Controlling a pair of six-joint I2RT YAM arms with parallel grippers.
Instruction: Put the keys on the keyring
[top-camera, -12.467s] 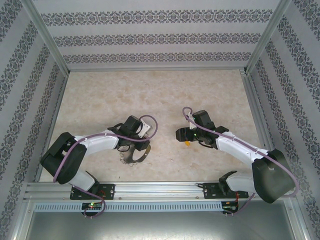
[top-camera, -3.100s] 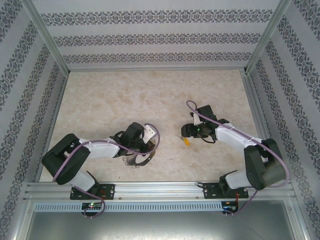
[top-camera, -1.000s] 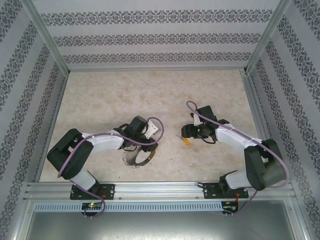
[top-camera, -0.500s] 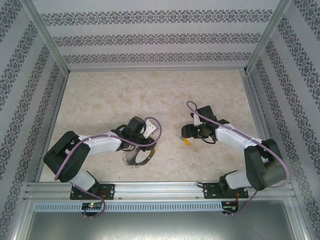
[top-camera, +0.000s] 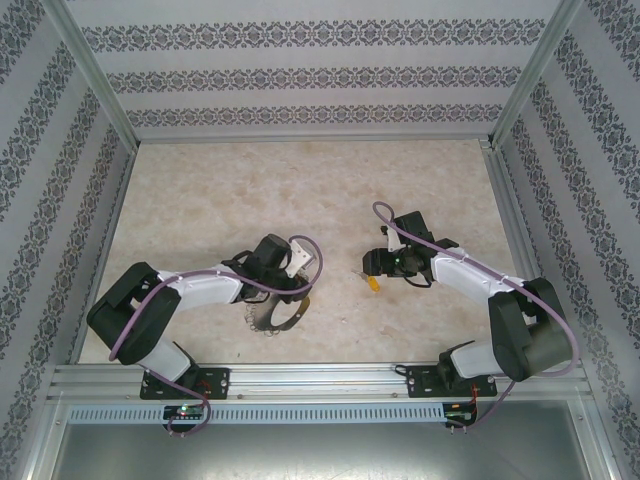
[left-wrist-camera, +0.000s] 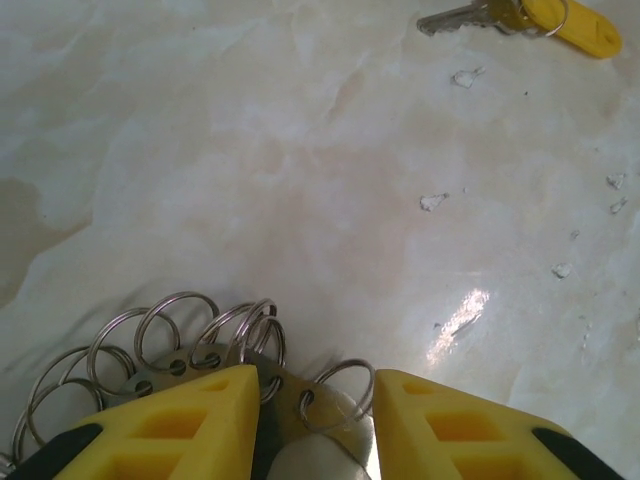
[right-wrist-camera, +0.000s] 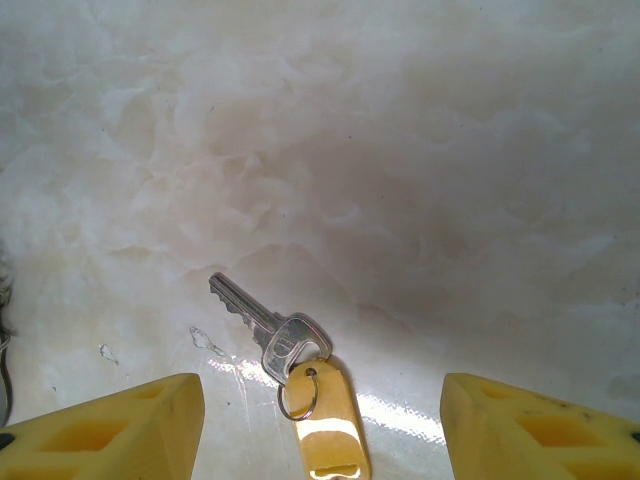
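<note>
Our left pincer (left-wrist-camera: 315, 385) is part open over the keyring (left-wrist-camera: 215, 365). In the left wrist view its two yellow fingers (left-wrist-camera: 190, 420) stand apart above the ring's flat silvery rim, and a row of small wire loops (left-wrist-camera: 175, 320) fans out from that rim toward 10 and 11 o'clock. From above, the left pincer (top-camera: 285, 292) sits over the keyring (top-camera: 272, 318), which lies at about 6 o'clock of it, near the front of the tabletop (top-camera: 250, 190).

Our right pincer (right-wrist-camera: 322, 385) stands wide apart and holds nothing. The key (right-wrist-camera: 296, 345) lies flat on the marbled tabletop between the two fingers, touching neither. Its silver blade points to 10 o'clock and its yellow tag (right-wrist-camera: 330, 425) trails to 6 o'clock, joined by a small split ring. From above, the key (top-camera: 373, 283) is at 6 o'clock, just beside the right pincer (top-camera: 372, 264). It lies well apart from the keyring, at about 2 o'clock of it. The left wrist view shows the key (left-wrist-camera: 520, 18) far off at 1 o'clock.
</note>
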